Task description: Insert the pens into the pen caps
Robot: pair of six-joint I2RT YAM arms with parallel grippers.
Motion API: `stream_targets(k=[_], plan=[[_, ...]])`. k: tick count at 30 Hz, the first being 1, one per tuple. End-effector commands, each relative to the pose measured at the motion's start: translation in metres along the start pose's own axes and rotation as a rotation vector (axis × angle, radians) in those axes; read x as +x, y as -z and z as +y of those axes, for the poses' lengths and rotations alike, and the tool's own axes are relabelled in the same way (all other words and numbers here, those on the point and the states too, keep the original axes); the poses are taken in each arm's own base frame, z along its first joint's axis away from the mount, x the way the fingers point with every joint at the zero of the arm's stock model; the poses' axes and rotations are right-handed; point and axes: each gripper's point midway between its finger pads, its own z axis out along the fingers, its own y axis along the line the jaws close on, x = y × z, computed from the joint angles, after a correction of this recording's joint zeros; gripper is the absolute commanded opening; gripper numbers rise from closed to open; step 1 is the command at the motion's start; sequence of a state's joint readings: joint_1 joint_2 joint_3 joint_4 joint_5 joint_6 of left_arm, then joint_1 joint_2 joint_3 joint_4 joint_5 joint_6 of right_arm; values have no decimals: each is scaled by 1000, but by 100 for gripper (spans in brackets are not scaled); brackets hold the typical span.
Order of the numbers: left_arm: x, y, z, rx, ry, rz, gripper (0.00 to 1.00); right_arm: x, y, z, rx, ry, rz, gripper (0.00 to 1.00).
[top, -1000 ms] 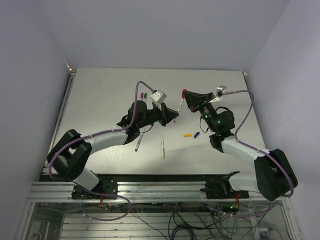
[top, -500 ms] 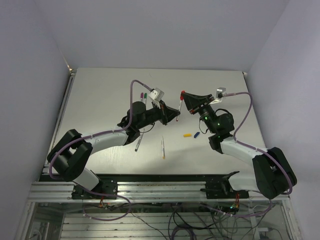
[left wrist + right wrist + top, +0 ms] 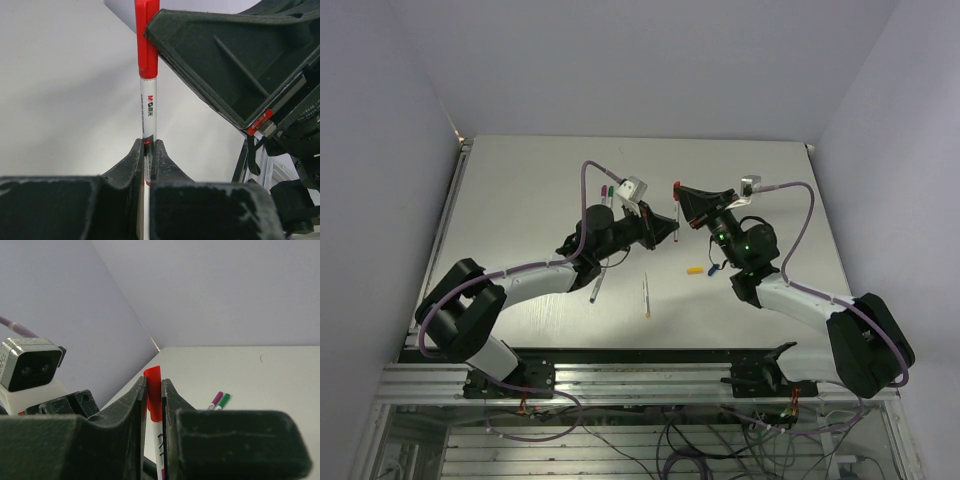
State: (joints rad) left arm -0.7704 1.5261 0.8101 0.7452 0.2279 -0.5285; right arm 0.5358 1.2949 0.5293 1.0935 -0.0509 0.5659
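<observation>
- Tabletop (image 3: 520, 180), near edge?
- Orange-tipped pen (image 3: 646, 297) loose; yellow cap (image 3: 694, 270) and blue cap (image 3: 714, 269) just beyond.
- Mid-air?
- Left end effector (image 3: 147, 150) pinches pen barrel (image 3: 148, 107), right end effector (image 3: 154, 390) pinches red cap (image 3: 147, 40). Coaxial, so it seats straight; looks on.
- Far side?
- Purple and green pens (image 3: 216, 400), apparently capped.

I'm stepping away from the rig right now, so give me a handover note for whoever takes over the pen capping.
Left hand: shut on the red pen, gripping its barrel in mid-air.
Right hand: shut on the red cap, which sits over that pen's end; full seating unclear.
Done: purple pen and green pen lie capped at the far side.
Left: yellow cap, blue cap, yellow-tipped pen, second pen by the left arm.
</observation>
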Motion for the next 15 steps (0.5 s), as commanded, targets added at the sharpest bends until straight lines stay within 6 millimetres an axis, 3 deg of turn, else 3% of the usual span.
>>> stream_targets(k=[1, 11, 15], plan=[[-122, 4, -18, 19, -79, -407, 7, 91, 34, -20, 75, -10, 326, 0], [-136, 12, -5, -13, -86, -440, 7, 115, 36, -21, 103, 8, 393, 0], [-130, 11, 0, -32, -86, -417, 7, 105, 32, -18, 104, 13, 348, 0]])
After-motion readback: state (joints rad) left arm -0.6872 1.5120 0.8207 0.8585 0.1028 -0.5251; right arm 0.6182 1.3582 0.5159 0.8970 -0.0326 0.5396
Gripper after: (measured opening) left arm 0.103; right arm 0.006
